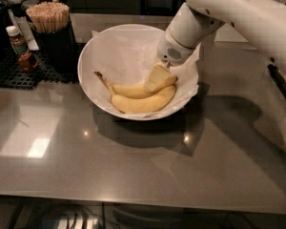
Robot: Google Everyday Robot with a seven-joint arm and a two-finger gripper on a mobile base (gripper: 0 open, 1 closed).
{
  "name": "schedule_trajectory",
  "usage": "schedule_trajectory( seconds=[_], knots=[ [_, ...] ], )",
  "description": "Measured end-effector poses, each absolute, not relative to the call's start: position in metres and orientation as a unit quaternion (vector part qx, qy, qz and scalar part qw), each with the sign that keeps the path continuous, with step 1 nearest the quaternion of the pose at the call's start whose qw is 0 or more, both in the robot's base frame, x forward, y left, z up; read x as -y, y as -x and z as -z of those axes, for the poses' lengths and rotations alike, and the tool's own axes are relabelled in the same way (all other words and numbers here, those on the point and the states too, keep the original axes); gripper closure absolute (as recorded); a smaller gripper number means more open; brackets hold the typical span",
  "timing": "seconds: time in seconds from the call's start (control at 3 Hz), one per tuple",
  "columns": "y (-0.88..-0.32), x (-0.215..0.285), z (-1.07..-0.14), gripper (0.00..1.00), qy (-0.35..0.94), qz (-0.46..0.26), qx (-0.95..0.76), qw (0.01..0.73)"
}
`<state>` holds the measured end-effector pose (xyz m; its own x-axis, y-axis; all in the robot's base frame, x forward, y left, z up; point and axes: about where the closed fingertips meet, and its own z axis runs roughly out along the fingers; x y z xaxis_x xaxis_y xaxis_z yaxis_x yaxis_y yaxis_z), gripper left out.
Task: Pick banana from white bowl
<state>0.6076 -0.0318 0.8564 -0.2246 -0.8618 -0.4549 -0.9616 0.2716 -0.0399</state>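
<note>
The white bowl (93,56) stands on the grey table with a white paper liner inside. Two yellow bananas lie in it side by side. The banana (126,89) is the slimmer upper one, and its long stem runs up-left to a dark frayed tip. The plumper banana (145,104) lies just in front of it. My gripper (157,78) reaches down into the bowl from the upper right. It sits on the right end of the slimmer banana and hides part of that end.
A black holder of wooden sticks (50,18) and a small brown bottle (20,46) stand on a black mat (14,73) left of the bowl. My white arm (238,13) crosses over the bowl's right rim. The table edge runs along the front.
</note>
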Motion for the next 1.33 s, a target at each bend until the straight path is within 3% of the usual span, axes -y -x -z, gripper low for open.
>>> schedule_trajectory(
  seconds=[0.67, 1.33],
  knots=[
    [-0.626, -0.001, -0.853, 0.40, 0.637, -0.149, -0.736, 0.175],
    [-0.592, -0.016, -0.861, 0.36, 0.669, -0.171, -0.707, 0.153]
  ],
)
